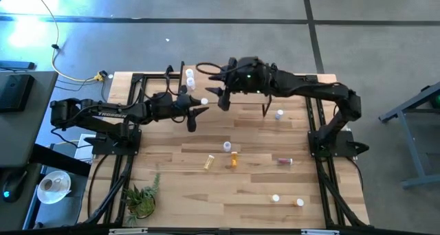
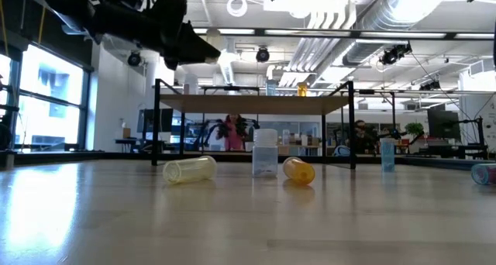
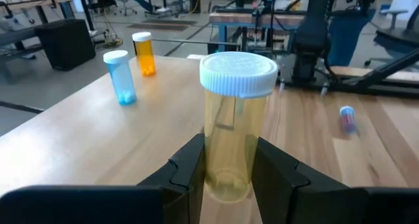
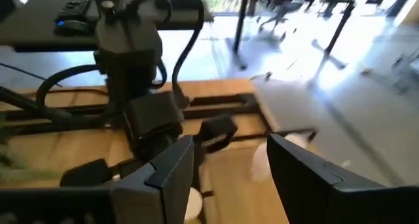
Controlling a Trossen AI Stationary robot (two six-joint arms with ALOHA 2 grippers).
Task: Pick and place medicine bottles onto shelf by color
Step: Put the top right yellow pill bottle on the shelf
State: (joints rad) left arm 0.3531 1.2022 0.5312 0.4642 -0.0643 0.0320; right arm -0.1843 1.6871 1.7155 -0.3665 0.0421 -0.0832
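My left gripper (image 3: 226, 160) is shut on a pale yellow medicine bottle (image 3: 232, 119) with a white cap; in the high view this gripper (image 1: 194, 118) is left of the table's middle. My right gripper (image 1: 221, 94) hovers just beyond it, toward the far edge, open (image 4: 229, 162) with nothing between its fingers. The shelf (image 2: 256, 104) stands across the far part of the table on black legs. Below and before it are a yellow bottle (image 2: 190, 170) on its side, an upright clear one (image 2: 265, 153) and an orange one (image 2: 298, 170) on its side. My left gripper pinches the yellow bottle's lower body (image 3: 222, 168) between its two fingers (image 3: 190, 171), one on each side. The fingers come in nearly level from the table's left. The bottle is upright with its cap on top; its base is clear of the wood below.
A blue bottle (image 3: 121, 76) and an orange bottle (image 3: 144, 54) stand upright ahead of my left gripper, and a bottle (image 3: 347, 118) lies farther right. Two more bottles (image 1: 276, 198) (image 1: 300, 203) sit near the front edge. A small plant (image 1: 141, 197) stands at the front left corner.
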